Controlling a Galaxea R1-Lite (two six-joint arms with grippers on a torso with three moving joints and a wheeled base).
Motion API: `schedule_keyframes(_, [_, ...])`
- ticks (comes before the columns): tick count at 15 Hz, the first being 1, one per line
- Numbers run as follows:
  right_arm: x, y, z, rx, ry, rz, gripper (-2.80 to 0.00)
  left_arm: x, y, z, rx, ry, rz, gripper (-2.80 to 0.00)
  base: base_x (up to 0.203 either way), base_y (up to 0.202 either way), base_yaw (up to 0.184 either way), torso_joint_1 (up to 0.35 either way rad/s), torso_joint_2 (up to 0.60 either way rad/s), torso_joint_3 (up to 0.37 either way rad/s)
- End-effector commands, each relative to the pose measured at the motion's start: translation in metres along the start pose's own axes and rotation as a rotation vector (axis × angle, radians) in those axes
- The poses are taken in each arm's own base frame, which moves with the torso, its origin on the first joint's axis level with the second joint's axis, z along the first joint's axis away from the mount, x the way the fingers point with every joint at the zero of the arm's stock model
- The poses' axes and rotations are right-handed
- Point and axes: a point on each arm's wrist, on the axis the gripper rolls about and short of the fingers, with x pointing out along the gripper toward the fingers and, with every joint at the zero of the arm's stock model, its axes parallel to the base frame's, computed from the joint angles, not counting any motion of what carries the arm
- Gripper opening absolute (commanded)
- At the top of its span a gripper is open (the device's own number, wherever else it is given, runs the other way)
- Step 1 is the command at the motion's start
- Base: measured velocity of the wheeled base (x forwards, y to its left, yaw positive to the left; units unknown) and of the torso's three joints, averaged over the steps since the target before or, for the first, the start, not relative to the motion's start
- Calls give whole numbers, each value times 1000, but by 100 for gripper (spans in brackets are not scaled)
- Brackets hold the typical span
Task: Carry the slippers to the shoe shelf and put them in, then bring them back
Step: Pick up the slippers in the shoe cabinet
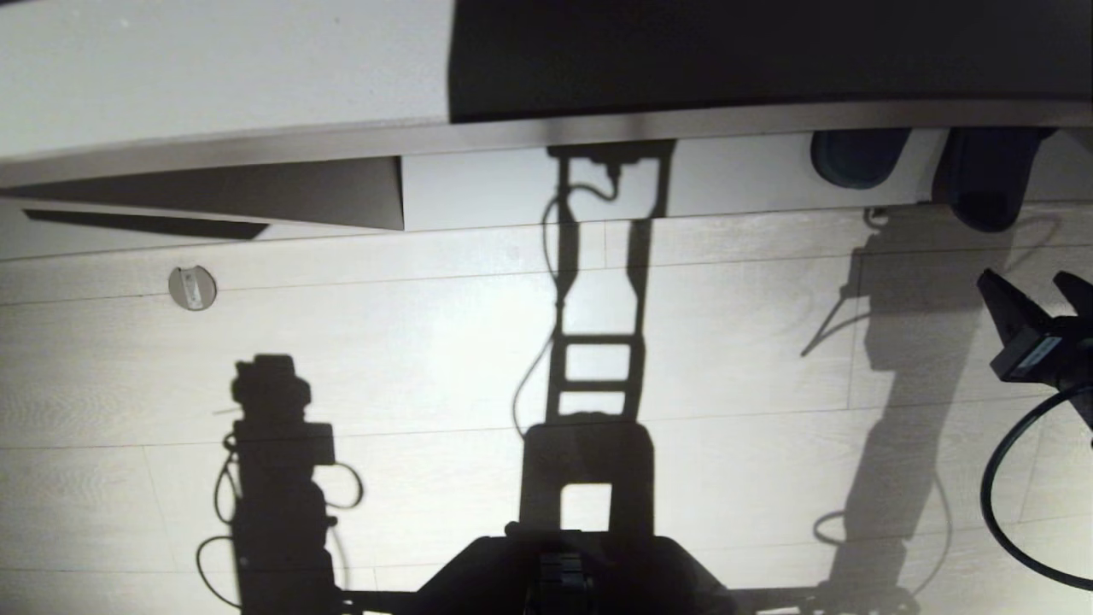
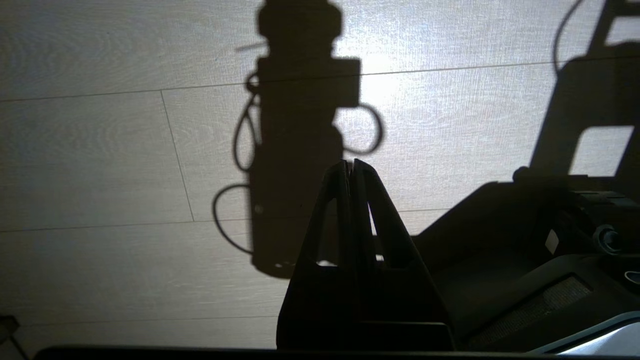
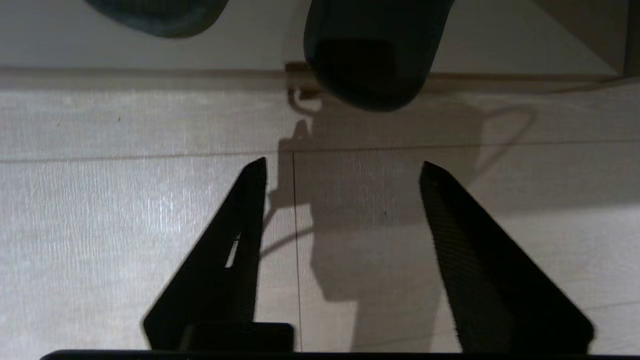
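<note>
My right gripper [image 3: 342, 167] hangs just short of the shoe shelf [image 1: 734, 184], jaws wide and empty. The slippers [image 3: 372, 55] lie on that shelf's board, heels toward me. My left gripper [image 2: 350, 165] is pressed closed above the floor [image 1: 427, 342].

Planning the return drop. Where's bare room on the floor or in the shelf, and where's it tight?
Free: the floor from the round floor disc across to the open right gripper, and the shoe shelf bottom left of the slippers. Crowded: the shelf's right end, where both slippers sit side by side, one heel over the front edge.
</note>
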Motion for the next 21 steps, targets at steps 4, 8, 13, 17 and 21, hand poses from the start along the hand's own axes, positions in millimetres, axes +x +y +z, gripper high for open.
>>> schedule_keyframes(4, [19, 4, -6, 17, -31, -4, 0, 0, 0, 0, -1, 0, 0, -280, 0, 0, 0, 0, 0, 0])
schedule_keyframes(8, [33, 5, -4, 61, -82, -17, 0, 0, 0, 0, -1, 0, 0, -280, 0, 0, 0, 0, 0, 0])
schedule_keyframes(13, [45, 2, -5, 94, -95, -38, 0, 0, 0, 0, -1, 0, 0, -280, 0, 0, 0, 0, 0, 0])
schedule_keyframes(17, [58, 3, 0, 129, -130, -39, 0, 0, 0, 0, -1, 0, 0, -280, 0, 0, 0, 0, 0, 0])
schedule_keyframes(21, [73, 7, 4, 200, -166, -27, 0, 0, 0, 0, -1, 0, 0, -280, 0, 0, 0, 0, 0, 0])
